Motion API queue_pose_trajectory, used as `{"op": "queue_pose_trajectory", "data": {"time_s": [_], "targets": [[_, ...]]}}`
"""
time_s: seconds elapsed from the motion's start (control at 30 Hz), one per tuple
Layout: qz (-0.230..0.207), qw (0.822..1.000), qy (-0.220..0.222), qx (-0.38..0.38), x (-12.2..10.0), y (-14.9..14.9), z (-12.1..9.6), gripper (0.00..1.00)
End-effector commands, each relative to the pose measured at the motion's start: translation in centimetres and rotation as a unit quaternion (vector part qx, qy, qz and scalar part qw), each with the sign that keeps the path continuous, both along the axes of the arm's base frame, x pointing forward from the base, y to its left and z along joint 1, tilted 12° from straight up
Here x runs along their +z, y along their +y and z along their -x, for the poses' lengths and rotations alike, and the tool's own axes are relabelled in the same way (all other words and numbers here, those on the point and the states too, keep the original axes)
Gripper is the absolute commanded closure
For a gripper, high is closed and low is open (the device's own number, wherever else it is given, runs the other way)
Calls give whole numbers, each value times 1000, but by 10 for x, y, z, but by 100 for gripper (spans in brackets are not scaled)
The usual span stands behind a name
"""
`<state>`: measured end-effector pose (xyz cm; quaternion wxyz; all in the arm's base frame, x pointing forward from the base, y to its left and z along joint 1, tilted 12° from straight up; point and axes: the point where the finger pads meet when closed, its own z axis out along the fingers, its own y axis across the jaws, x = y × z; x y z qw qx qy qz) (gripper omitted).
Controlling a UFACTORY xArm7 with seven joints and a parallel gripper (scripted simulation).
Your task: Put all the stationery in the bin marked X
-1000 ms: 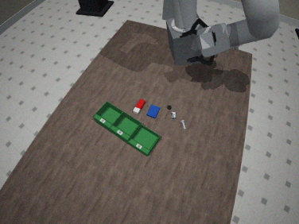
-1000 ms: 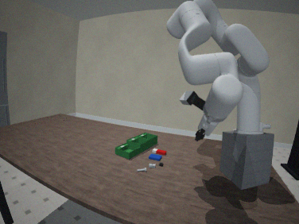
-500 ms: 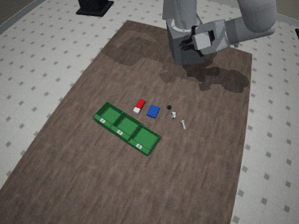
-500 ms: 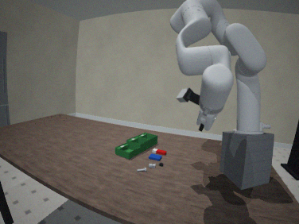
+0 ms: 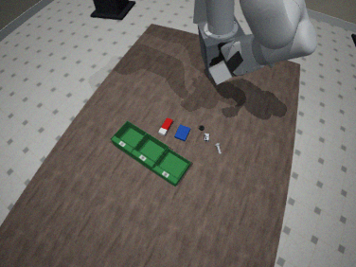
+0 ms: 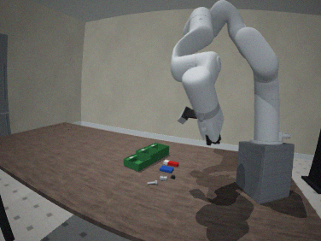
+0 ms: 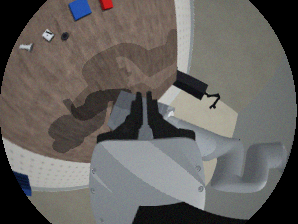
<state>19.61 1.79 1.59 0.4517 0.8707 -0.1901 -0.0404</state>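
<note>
A green bin (image 5: 124, 136) (image 6: 146, 156) with three compartments stands mid-table; its front labels are too small to read. Behind it lie a red-and-white eraser (image 5: 166, 126) (image 6: 171, 162), a blue flat block (image 5: 183, 132) (image 6: 166, 169) (image 7: 80, 8), a small black round piece (image 5: 200, 127) (image 6: 172, 176) (image 7: 64, 36), a small white-grey clip-like piece (image 5: 206, 137) (image 6: 163, 179) (image 7: 48, 35) and a silver bolt (image 5: 219, 148) (image 6: 152, 183) (image 7: 25, 47). My gripper (image 6: 213, 139) (image 7: 144, 98) is shut and empty, high above the table's far end, well away from the objects.
The robot's grey base block (image 6: 265, 171) stands on the far end of the table. The arm's dark shadows fall on the table between the base and the objects. A dark stand (image 5: 113, 8) is on the floor beyond the table.
</note>
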Motion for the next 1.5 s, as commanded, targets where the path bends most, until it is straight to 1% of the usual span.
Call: {"op": "queue_pose_trajectory", "data": {"time_s": [0.0, 0.07, 0.1, 0.17, 0.2, 0.3, 0.33, 0.37, 0.4, 0.43, 0.5, 0.57, 0.6, 0.63, 0.73, 0.77, 0.8, 0.87, 0.9, 0.93, 1.0, 1.03, 1.07, 1.13, 1.17, 1.2, 1.3, 1.33, 1.4, 1.47], "targets": [[-73, 997, 28, -7, -5, 0, -19, 93], [-97, 995, 37, -8, -5, 0, -19, 93], [-112, 993, 37, -6, -5, -1, -27, 93], [-112, 993, 37, -6, -5, -1, -27, 93], [-146, 989, 41, -3, -5, -1, -36, 93], [-174, 984, 38, 5, -3, -3, -51, 93], [-186, 982, 39, 6, -3, -3, -51, 93], [-186, 982, 39, 6, -3, -3, -51, 93], [-209, 977, 34, 14, -1, -4, -59, 93], [-215, 976, 33, 16, 0, -5, -63, 93], [-241, 970, 25, 28, 3, -7, -76, 93], [-242, 970, 25, 28, 3, -7, -76, 93], [-262, 964, 17, 39, 6, -9, -84, 93], [-267, 963, 15, 42, 8, -10, -90, 93], [-267, 963, 15, 42, 8, -10, -90, 93], [-285, 957, 5, 54, 11, -12, -98, 93], [-290, 955, 2, 58, 14, -14, -105, 93], [-290, 955, 2, 58, 14, -14, -105, 93], [-305, 949, -10, 72, 18, -17, -112, 93], [-310, 948, -13, 76, 22, -19, -119, 93], [-310, 948, -13, 76, 22, -20, -119, 93], [-323, 942, -26, 91, 26, -22, -126, 93], [-327, 940, -30, 95, 30, -25, -133, 93], [-327, 940, -30, 95, 31, -26, -134, 93], [-338, 933, -45, 112, 35, -29, -140, 93], [-341, 931, -49, 117, 39, -32, -147, 93], [-341, 931, -49, 117, 41, -33, -149, 93], [-349, 925, -64, 134, 45, -37, -155, 93], [-352, 923, -69, 139, 52, -42, -163, 93], [-352, 923, -69, 139, 52, -42, -163, 93]]}}
